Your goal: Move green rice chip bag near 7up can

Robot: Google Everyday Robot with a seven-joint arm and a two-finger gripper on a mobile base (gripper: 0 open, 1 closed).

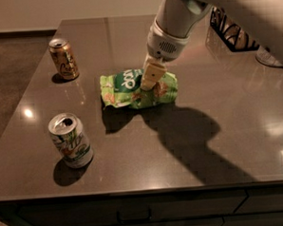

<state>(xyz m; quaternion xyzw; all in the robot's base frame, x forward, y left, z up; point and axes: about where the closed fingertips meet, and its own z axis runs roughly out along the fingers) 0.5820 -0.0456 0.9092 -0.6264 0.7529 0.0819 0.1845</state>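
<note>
The green rice chip bag (130, 89) is a wrinkled light green foil bag near the middle of the dark table. My gripper (150, 78) comes down from the upper right onto the bag's right half and is closing on it. One tan finger (152, 74) shows against the foil. A dark shadow lies just in front of and under the bag. The 7up can (70, 140), white and silver with green markings, stands upright at the front left, well apart from the bag.
A brown-gold can (64, 59) stands upright at the back left. A dark wire object (232, 31) sits at the back right of the table (219, 144). The table's front edge runs below the 7up can. My arm's shadow falls across the table's right middle.
</note>
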